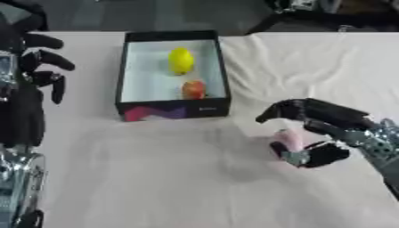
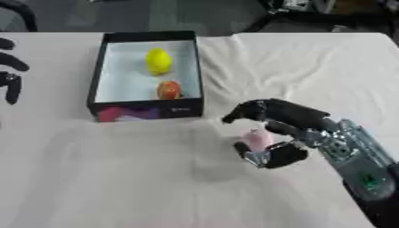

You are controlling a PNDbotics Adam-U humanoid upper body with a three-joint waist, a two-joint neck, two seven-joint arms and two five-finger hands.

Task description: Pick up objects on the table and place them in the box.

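a pale cloth (image 1: 156, 178) covers the table in front of me, a little rumpled toward the far right, and beyond its far edge the floor is dark with some dim shapes i cannot make out.

the box (image 1: 173, 110) sits ahead and left of centre, dark walls, pale floor, a colourful patch on its near wall. two things already lie inside: a yellow object (image 1: 181, 60) toward the far end and a red-orange object (image 1: 193, 89) nearer me, apart from each other. so i judge that part of the job done.

my right hand (image 2: 274, 133) is a little above the cloth, to the right of the box and nearer me than it. its fingers arch over a small pink object (image 2: 257, 139) and my thumb curls in from below, but the hand is open round it. i cannot tell whether the pink object is touching the cloth or just lifted clear; a soft shadow lies beside it.

my left hand (image 1: 35, 67) hangs idle at the left edge, fingers relaxed and spread, holding nothing.

what is left, as i read it: grasp the pink object, carry it up and left over the near wall of the box and release it inside. i see no other loose object on the cloth, so this looks like the last one.
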